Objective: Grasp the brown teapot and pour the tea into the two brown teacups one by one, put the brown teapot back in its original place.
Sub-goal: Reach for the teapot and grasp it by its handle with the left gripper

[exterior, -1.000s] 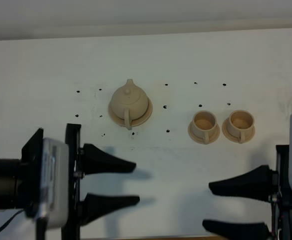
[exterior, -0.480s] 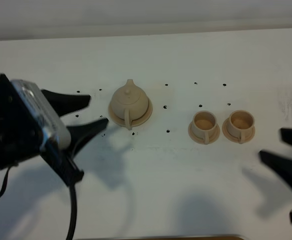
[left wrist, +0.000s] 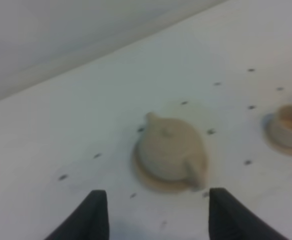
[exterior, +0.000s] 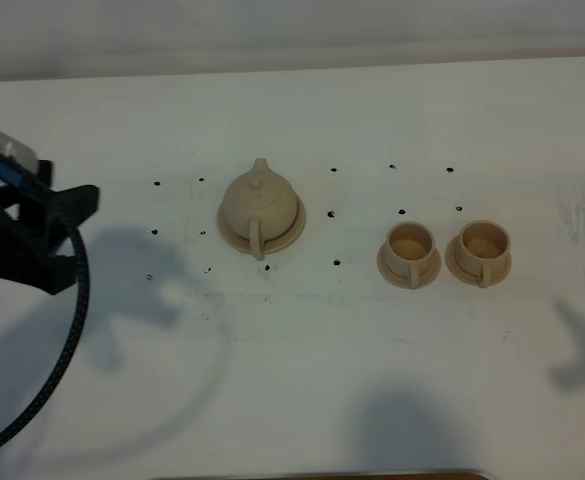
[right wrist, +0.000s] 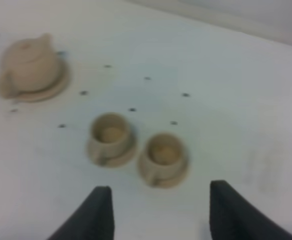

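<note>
The brown teapot (exterior: 258, 203) stands on its wide saucer (exterior: 293, 231), left of the table's centre, handle toward the front. The two brown teacups (exterior: 409, 244) (exterior: 482, 242) stand on small saucers to the right, side by side. My left arm (exterior: 27, 235) is at the far left edge, well away from the teapot. In the left wrist view my left gripper (left wrist: 155, 220) is open and empty, with the teapot (left wrist: 169, 151) ahead of it. In the right wrist view my right gripper (right wrist: 160, 215) is open and empty, with both cups (right wrist: 111, 136) (right wrist: 163, 151) ahead of it and the teapot (right wrist: 28, 64) farther off.
The white table (exterior: 302, 360) bears several small black dots around the tea set. A black cable (exterior: 67, 330) loops from the left arm over the table's front left. The table's back edge (exterior: 292, 65) meets a pale wall.
Both arms have pulled away from the front. The left gripper swung up and out to the far left edge. The right gripper has left the exterior view, leaving only its shadow.
</note>
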`<act>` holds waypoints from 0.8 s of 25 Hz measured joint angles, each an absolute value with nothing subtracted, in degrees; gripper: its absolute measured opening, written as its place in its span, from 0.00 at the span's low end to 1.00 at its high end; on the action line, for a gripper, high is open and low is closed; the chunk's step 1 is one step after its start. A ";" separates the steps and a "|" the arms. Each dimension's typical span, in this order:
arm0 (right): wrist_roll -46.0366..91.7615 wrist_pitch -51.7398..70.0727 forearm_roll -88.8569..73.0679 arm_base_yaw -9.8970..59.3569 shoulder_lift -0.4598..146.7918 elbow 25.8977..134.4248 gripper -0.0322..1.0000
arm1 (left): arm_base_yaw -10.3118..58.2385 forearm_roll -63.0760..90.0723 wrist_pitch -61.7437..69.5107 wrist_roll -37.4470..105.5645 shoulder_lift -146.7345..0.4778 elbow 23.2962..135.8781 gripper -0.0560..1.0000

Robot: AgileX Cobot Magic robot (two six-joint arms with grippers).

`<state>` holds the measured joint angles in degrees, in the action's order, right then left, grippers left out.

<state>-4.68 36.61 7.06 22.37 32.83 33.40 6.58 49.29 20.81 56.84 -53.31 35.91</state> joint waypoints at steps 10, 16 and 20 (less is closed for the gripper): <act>-15.44 50.23 16.74 22.37 23.80 33.95 0.46 | 3.02 20.00 23.64 27.01 -44.57 36.02 0.46; -16.48 58.81 15.10 22.37 18.08 33.95 0.45 | 2.81 17.08 25.20 23.32 -43.02 36.02 0.46; -16.37 63.24 12.47 22.37 12.36 32.89 0.44 | 2.81 16.96 25.25 23.13 -42.97 36.02 0.46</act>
<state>-16.37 63.24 12.47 22.37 12.36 32.89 2.81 16.96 25.25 23.13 -42.97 36.02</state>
